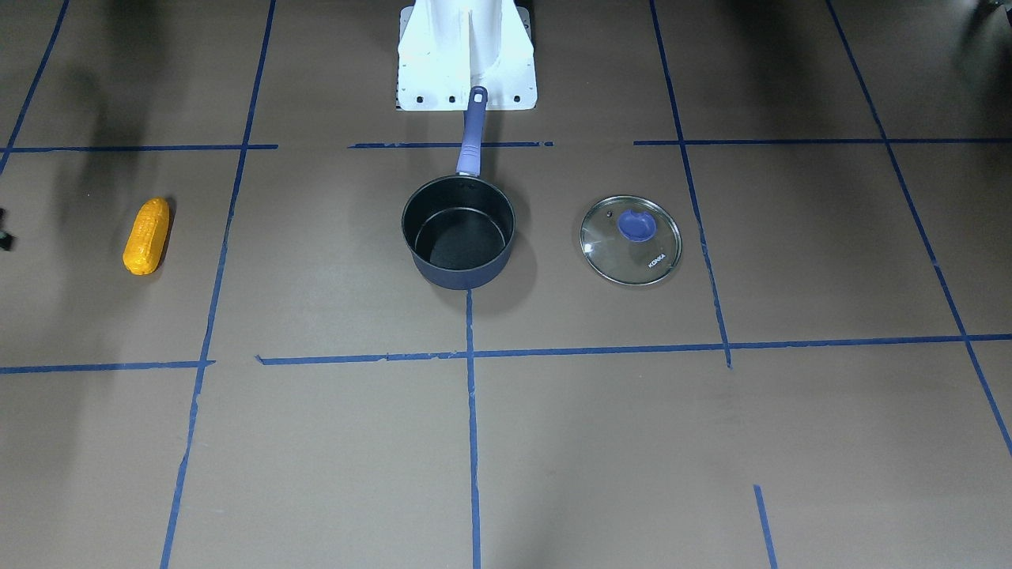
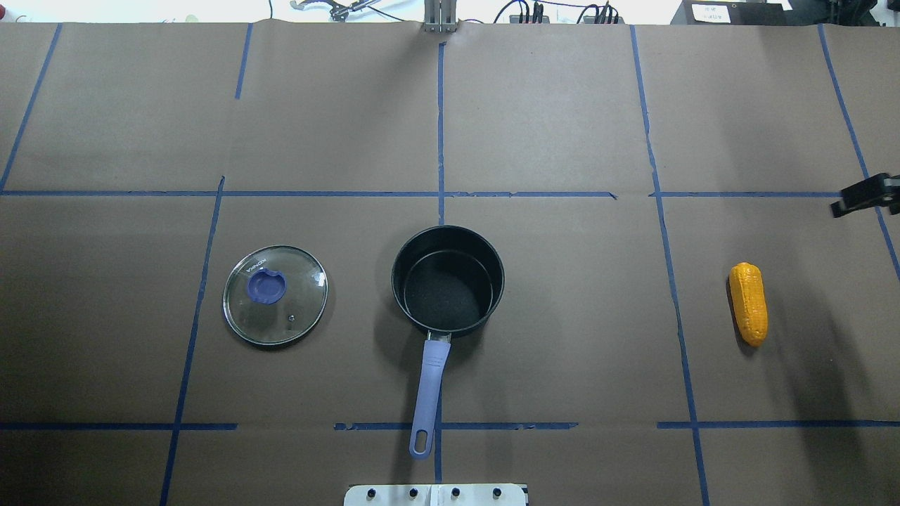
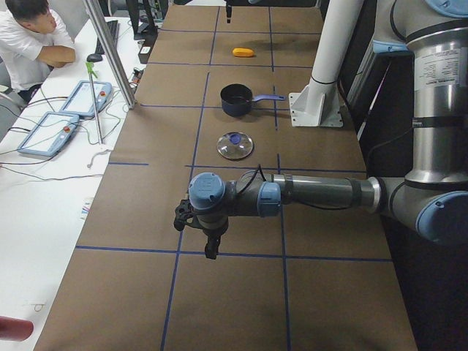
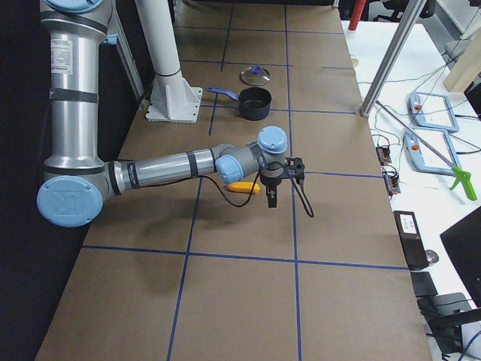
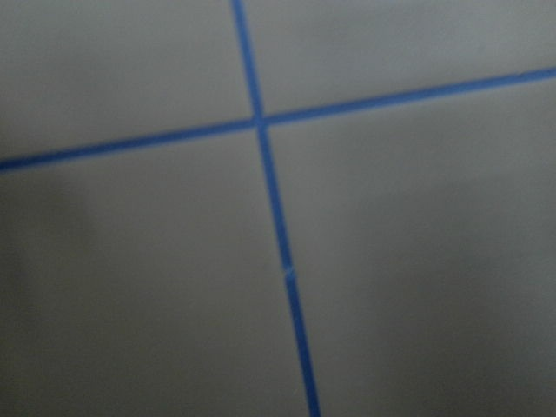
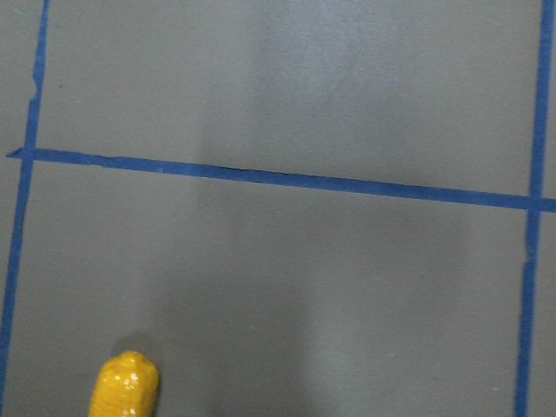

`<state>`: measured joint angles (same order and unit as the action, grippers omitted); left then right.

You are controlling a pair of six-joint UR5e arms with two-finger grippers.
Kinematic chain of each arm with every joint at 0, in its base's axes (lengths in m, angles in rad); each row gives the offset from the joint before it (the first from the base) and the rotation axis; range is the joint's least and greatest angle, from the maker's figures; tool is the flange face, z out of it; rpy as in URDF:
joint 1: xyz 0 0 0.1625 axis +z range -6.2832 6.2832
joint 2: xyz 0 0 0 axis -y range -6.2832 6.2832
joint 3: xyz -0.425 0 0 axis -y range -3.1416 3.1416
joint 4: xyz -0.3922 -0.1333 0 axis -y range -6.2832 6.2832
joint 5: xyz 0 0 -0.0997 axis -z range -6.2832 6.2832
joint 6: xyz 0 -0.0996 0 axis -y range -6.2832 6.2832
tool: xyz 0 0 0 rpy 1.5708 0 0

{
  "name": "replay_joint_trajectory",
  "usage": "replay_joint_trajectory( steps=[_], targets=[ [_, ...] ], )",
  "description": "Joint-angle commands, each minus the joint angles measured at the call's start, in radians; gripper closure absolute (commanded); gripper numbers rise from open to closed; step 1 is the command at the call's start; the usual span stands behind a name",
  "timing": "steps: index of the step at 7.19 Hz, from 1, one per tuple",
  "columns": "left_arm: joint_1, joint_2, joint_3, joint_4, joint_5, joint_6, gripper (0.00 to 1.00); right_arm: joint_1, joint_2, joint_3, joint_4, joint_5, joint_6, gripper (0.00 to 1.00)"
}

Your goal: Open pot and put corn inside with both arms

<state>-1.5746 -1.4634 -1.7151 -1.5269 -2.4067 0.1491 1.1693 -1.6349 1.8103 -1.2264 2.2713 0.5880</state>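
The dark blue pot [image 1: 462,275] stands open and empty at the table's middle, its purple handle [image 2: 429,393] pointing to the robot base. It also shows in the overhead view [image 2: 450,327]. The corn [image 2: 748,303] lies on the paper far to the pot's right, also seen from the front [image 1: 147,235] and at the bottom of the right wrist view [image 6: 126,387]. My right gripper [image 4: 270,199] hangs just beyond the corn [image 4: 244,187]; only a black part of it [image 2: 868,195] shows overhead. My left gripper [image 3: 210,248] hangs over bare paper far left of the pot. I cannot tell whether either is open.
The round glass lid [image 2: 275,294] with its blue knob lies flat left of the pot, also seen from the front [image 1: 630,239]. The white robot pedestal [image 1: 466,55] stands behind the pot handle. Blue tape lines cross the brown paper. An operator [image 3: 29,36] sits at the side desk.
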Motion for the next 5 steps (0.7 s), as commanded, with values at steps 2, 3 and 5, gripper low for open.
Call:
replay_joint_trajectory(
  steps=[2,3,5],
  targets=[
    [-0.001,-0.002,-0.008,-0.015,0.000,-0.019,0.00,-0.288,-0.011,0.006,0.159,-0.212,0.303,0.00],
    [-0.001,-0.003,-0.008,-0.016,0.000,-0.022,0.00,-0.353,-0.034,0.006,0.168,-0.258,0.347,0.00],
    [-0.001,-0.003,-0.015,-0.016,0.000,-0.022,0.00,-0.424,-0.091,0.000,0.270,-0.297,0.391,0.00]
  ],
)
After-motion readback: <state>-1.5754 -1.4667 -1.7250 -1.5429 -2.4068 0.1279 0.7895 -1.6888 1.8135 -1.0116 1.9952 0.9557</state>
